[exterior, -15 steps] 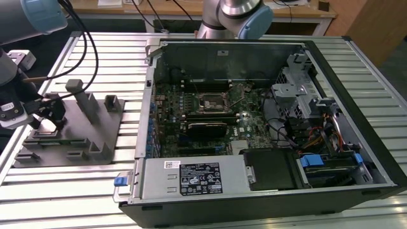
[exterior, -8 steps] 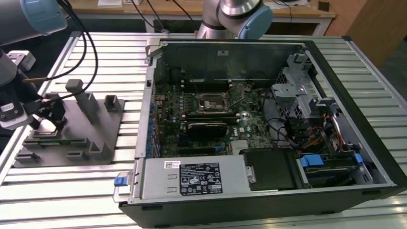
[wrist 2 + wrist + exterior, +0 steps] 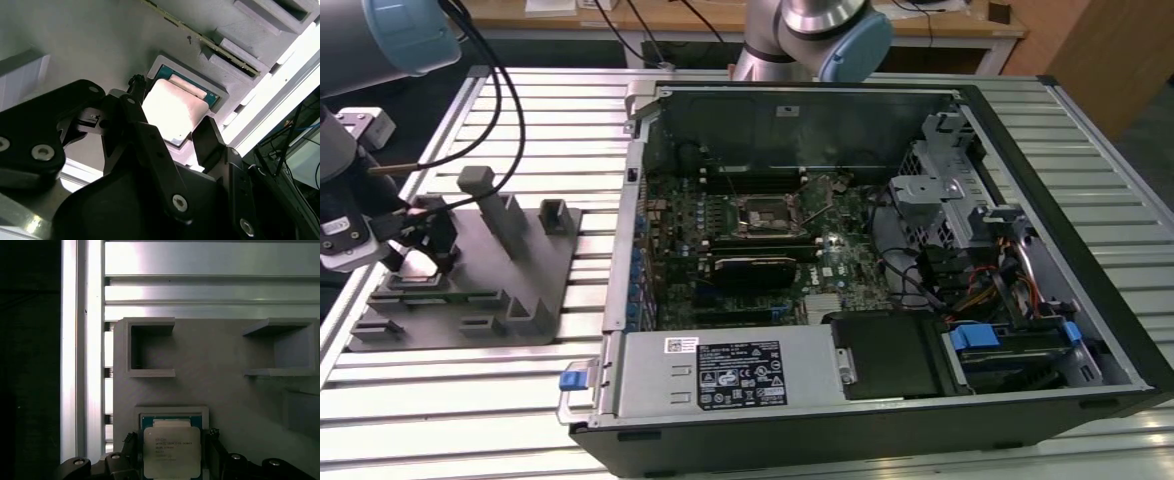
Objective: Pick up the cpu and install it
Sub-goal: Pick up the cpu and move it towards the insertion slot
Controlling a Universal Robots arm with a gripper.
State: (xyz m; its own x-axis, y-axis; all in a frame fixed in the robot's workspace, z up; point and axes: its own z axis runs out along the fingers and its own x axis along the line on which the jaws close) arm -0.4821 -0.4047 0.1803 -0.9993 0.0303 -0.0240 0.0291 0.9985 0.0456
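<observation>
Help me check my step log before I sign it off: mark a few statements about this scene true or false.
1. The cpu lies in a square recess of the grey tray. True.
2. The claw has its fingers on either side of the cpu. True.
3. The cpu already sits in the motherboard socket. False: it is on the tray, outside the computer case.
4. The case is shut. False: its side is open and the motherboard shows.
5. The tray stands on the exterior view's right of the case. False: it stands on the exterior view's left.
</observation>
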